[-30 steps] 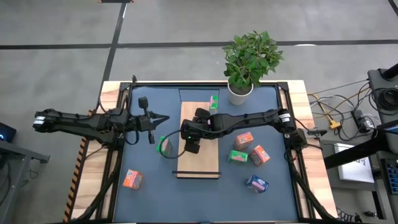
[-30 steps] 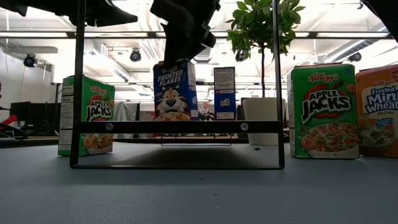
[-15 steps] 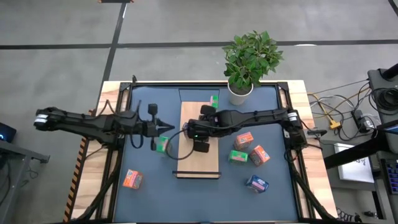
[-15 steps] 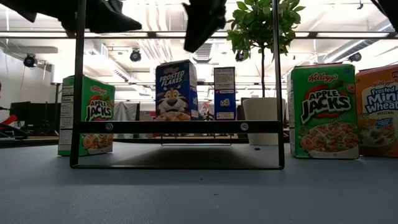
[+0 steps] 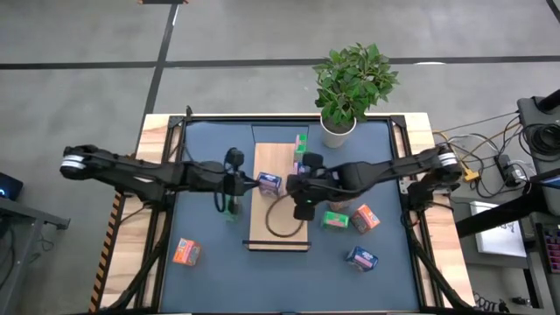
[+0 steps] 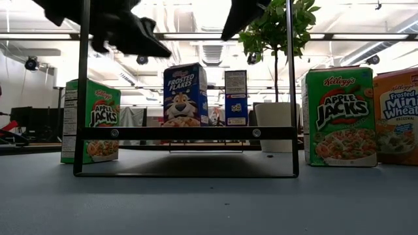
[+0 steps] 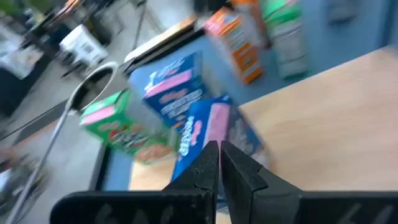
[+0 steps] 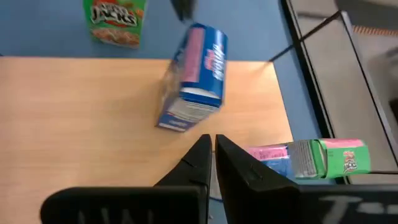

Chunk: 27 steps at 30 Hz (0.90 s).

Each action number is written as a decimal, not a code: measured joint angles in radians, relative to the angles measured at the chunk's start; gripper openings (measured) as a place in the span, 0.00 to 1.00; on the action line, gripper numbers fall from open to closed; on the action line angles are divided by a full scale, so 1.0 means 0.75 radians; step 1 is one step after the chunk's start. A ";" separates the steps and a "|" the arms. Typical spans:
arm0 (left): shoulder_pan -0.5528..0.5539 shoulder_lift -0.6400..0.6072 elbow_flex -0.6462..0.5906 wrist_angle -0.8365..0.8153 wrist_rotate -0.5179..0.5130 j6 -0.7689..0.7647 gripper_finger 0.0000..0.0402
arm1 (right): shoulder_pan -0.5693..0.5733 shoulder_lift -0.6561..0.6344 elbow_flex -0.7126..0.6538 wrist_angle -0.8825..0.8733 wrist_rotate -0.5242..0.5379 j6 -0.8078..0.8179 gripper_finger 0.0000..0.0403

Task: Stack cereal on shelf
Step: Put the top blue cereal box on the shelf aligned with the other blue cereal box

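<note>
Blue cereal box (image 5: 269, 182) upright on shelf (image 5: 280, 232), btwn both arms' clenched, empty fingers.

This is a big open workshop or lab hall: grey concrete floor (image 5: 262, 35), exposed ceiling pipes (image 6: 196, 36), hanging lamps (image 6: 31, 63), loose cables (image 5: 477, 162) beside the surface (image 5: 420, 131).
</note>
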 joint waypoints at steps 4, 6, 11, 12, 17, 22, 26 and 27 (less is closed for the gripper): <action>0.002 0.088 0.038 0.001 -0.109 0.034 0.00 | 0.026 -0.139 -0.240 0.263 0.000 -0.026 0.03; 0.005 0.128 0.054 -0.003 -0.113 0.054 0.00 | 0.030 -0.198 -0.342 0.381 0.006 -0.037 0.03; 0.024 0.211 0.098 0.008 -0.150 0.125 0.00 | 0.038 -0.327 -0.568 0.640 0.016 -0.088 0.03; 0.029 0.221 0.107 0.007 -0.159 0.138 0.00 | 0.041 -0.349 -0.605 0.686 0.016 -0.091 0.03; 0.052 0.235 0.166 -0.059 -0.164 0.210 0.00 | 0.051 -0.441 -0.750 0.860 0.013 -0.107 0.03; 0.060 0.217 0.238 -0.181 -0.164 0.226 0.00 | 0.070 -0.494 -0.820 0.928 0.013 -0.107 0.03; 0.058 0.208 0.277 -0.248 -0.152 0.209 0.00 | 0.089 -0.501 -0.840 0.930 0.013 -0.109 0.03; 0.057 0.206 0.281 -0.260 -0.133 0.198 0.00 | 0.097 -0.502 -0.849 0.925 0.021 -0.110 0.03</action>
